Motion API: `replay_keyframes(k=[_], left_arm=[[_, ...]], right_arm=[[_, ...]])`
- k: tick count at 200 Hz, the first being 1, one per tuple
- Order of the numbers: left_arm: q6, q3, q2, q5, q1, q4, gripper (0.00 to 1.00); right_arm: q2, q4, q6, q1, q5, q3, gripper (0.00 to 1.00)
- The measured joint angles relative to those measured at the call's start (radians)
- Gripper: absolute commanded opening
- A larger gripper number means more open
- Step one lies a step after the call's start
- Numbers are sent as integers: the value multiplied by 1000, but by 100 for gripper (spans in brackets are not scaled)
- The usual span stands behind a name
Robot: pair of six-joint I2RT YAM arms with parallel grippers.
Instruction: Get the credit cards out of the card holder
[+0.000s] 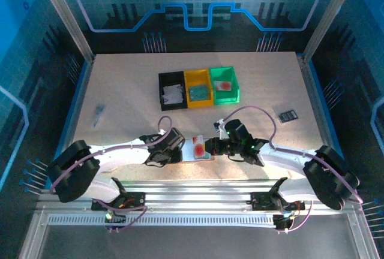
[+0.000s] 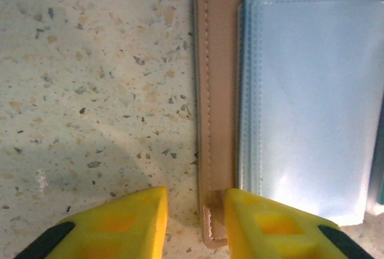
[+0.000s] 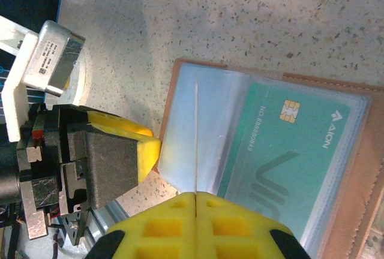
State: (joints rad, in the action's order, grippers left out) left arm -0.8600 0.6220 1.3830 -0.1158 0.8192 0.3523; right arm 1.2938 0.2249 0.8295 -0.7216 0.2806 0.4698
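Speckled pale counter (image 1: 120, 91) sits inside a blue-lit enclosure. At its back stand a black bin (image 1: 162, 91), a yellow bin (image 1: 198, 73) and a green bin (image 1: 225, 99) in a row, each with flat items inside. They are well apart from the work. A small dark object (image 1: 288, 116) lies far right and a small grey one (image 1: 98, 115) far left.

The card holder (image 1: 207, 153) lies open and flat near the front edge, between the two arms. A card with a red mark (image 1: 198, 149) shows in it from above. The right wrist view shows a green card (image 3: 300, 151) with a gold chip under a clear pocket.

The left claw (image 2: 195, 226) is partly open and holds nothing. One yellow finger (image 2: 126, 226) is over bare counter, the other over the pale blue pockets (image 2: 306, 103), with the holder's tan stitched edge between them.

The right claw (image 3: 195, 211) is fully closed, pinching a thin pocket leaf (image 3: 196, 127) that stands edge-on from the holder. The left claw's fingertip crowds the holder's near corner just beside it.
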Motion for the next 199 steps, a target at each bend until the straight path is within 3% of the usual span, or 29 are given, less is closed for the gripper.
replay_keyframes(k=[53,100,199], left_arm=[[60,-31,-307,15,-34,-7,52],[114,-143,-588,108,-37,-135,56],[99,-239,-574,360,-38,-461,56]], right_arm=[[-89,-27,-24,24,40,-10,0],[-152,-17,-31,42,142,-11,0],[-169,125,-14,41,326,-12,0]])
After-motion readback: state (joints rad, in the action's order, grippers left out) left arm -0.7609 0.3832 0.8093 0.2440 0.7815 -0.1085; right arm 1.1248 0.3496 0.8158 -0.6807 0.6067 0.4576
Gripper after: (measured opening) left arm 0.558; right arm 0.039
